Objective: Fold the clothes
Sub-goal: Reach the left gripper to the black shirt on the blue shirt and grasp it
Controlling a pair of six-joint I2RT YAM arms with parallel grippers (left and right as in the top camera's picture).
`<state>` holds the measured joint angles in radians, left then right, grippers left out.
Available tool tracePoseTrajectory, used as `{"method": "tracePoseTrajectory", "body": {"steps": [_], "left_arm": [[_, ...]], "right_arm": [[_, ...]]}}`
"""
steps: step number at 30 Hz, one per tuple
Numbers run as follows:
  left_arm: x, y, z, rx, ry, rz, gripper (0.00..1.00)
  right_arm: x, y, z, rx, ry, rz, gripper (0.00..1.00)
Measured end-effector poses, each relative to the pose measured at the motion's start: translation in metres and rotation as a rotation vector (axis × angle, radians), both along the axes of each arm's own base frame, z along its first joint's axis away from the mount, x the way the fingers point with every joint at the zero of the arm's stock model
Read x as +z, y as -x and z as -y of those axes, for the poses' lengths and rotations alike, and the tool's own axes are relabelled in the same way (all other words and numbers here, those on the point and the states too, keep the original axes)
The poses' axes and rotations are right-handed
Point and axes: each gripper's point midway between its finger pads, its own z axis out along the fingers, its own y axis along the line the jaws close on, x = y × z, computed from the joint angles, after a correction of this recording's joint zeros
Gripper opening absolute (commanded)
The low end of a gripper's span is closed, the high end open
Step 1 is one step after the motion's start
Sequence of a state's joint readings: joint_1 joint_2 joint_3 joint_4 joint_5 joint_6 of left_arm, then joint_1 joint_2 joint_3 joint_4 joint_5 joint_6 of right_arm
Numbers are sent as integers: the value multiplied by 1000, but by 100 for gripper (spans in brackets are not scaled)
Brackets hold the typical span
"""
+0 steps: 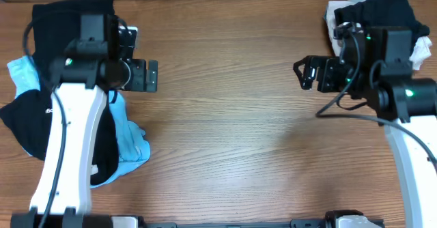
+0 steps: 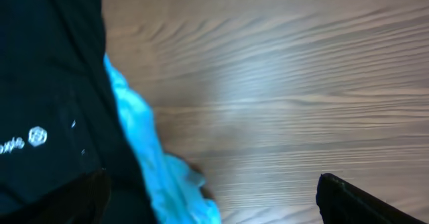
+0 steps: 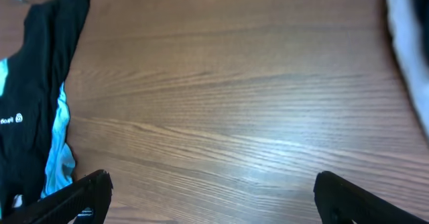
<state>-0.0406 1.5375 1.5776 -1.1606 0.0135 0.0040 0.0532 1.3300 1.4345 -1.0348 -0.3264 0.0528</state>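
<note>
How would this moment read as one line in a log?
left gripper open, empty | right gripper open, empty | black garment, light-blue T-shirt heaped, unfolded

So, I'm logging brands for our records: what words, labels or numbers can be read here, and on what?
Small white logo print with a round emblem, on the large black fabric garment: too blurred to read in any view.
Light-blue T-shirt and brown wooden table: no text visible.
</note>
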Motion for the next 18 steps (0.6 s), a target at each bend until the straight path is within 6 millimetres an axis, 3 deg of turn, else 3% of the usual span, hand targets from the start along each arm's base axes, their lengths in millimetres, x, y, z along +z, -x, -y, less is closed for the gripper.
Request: {"method": "tracePoseTrajectory", "body": {"steps": [2, 12, 15, 18], "left_arm": [[-16, -3, -10, 27, -30, -51, 98], [-115, -10, -105, 325, -121, -328, 93], [-139, -6, -124, 376, -110, -393, 90], [-157, -7, -134, 398, -106, -421, 80]], "right_arm": [[-8, -3, -1, 5, -4, -30, 100], [-32, -12, -3, 10, -6, -102, 95], [-37, -14, -3, 9, -6, -117, 93], [-39, -15, -3, 8, -5, -124, 91]]}}
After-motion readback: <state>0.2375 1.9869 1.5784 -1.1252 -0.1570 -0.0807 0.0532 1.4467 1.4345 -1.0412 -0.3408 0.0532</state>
